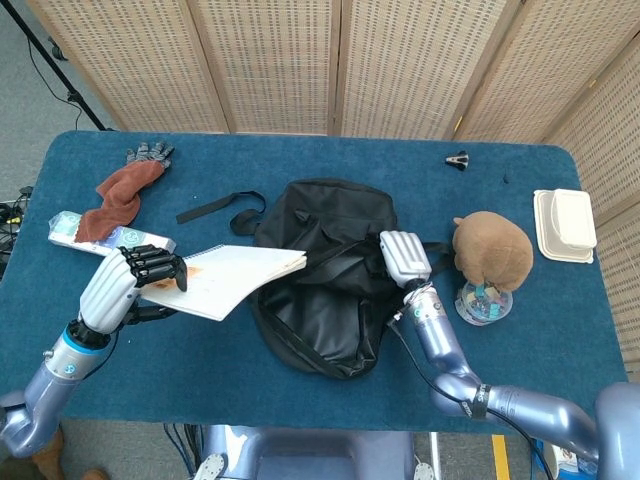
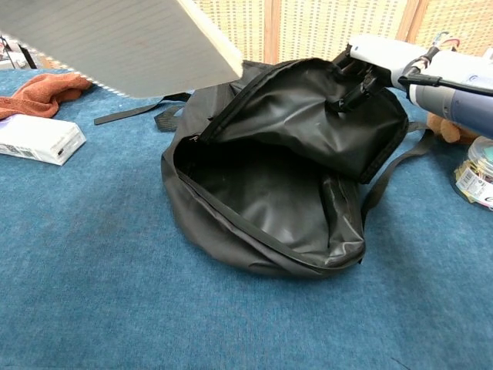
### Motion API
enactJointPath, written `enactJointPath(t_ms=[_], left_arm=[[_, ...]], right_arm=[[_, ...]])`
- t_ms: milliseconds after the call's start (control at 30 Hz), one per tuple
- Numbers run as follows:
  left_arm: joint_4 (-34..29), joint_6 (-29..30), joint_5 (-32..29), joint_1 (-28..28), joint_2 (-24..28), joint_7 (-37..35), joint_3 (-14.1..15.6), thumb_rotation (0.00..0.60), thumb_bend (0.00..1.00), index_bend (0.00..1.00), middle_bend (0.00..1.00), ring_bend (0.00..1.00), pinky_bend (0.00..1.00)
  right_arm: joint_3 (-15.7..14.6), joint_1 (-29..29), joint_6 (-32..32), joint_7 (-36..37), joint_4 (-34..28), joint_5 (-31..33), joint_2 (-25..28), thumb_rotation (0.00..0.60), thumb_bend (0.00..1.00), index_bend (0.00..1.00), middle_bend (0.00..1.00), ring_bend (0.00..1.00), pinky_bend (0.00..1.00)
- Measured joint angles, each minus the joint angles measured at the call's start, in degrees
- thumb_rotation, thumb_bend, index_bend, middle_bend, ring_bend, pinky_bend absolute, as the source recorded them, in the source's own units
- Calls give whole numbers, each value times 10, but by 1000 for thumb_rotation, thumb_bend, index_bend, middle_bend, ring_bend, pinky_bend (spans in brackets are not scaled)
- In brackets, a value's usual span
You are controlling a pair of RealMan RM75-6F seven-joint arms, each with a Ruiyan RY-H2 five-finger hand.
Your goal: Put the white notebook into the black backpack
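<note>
White-shelled left hand (image 1: 118, 285) grips the white notebook (image 1: 225, 280) at its 9 o'clock edge, holding it above the tabletop (image 1: 300, 385). Right hand (image 1: 405, 258) pinches the black backpack (image 1: 325, 300) flap up at 3 o'clock, mouth gaping toward the notebook.

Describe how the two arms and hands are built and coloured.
Both arms are glossy blue-grey metallic tubes with rounded joints. The left hand has a white shell on its back and black fingers. The right hand shows a white ribbed shell; a thin black cable runs along its forearm, and a dark band rings the arm lower down.
</note>
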Motion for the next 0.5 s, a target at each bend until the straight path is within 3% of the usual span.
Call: enactJointPath(t_ms=[300, 500], left_arm=[[-53, -6, 36, 7, 15, -31, 17, 600, 439, 792, 653, 612, 690], [-67, -20, 44, 3, -9, -30, 13, 600, 438, 792, 653, 613, 690]], right_arm=[[-3, 3, -1, 2, 7, 9, 0, 600, 697, 611, 616, 618, 623], [-5, 4, -1, 3, 2, 11, 1, 600, 697, 612, 617, 618, 623]])
